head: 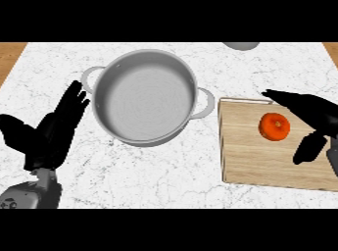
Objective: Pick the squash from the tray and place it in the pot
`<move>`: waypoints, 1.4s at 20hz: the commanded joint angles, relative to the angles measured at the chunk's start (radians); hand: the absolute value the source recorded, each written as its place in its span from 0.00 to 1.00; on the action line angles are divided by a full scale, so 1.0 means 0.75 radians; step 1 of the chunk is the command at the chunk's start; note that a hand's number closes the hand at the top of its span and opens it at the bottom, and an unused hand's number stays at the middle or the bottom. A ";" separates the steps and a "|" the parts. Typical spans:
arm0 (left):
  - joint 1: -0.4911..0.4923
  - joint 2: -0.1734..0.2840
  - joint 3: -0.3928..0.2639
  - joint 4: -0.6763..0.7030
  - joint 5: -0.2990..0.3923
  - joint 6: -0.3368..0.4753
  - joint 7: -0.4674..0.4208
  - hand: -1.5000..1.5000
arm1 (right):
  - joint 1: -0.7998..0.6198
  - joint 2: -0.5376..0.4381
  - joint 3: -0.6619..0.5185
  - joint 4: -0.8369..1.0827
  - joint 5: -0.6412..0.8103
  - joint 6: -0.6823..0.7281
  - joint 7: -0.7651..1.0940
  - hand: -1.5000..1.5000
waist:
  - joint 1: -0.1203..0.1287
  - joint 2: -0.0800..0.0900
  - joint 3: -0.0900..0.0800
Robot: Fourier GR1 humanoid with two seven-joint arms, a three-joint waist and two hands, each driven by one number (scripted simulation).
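Now I hover my right hand (pixel 312 120), open and empty, beside the squash (pixel 275 126); next, close around it, then carry toward the pot (pixel 146 98).

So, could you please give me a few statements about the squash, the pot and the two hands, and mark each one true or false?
1. The orange squash lies on the wooden tray. True.
2. The pot already holds the squash. False: nothing shows inside the pot.
3. The right hand is at the tray, beside the squash, with thumb and fingers spread. True.
4. The left hand is curled round one of the pot's handles. False: it is open, fingers straight, left of the pot.
5. The pot stands on the tray. False: it stands on the marble counter, left of the tray.
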 commanded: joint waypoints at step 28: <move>-0.026 -0.040 0.045 -0.004 -0.056 -0.068 0.056 0.50 | -0.101 0.183 -0.016 0.257 0.325 -0.121 -0.283 1.00 | -0.005 -0.001 0.000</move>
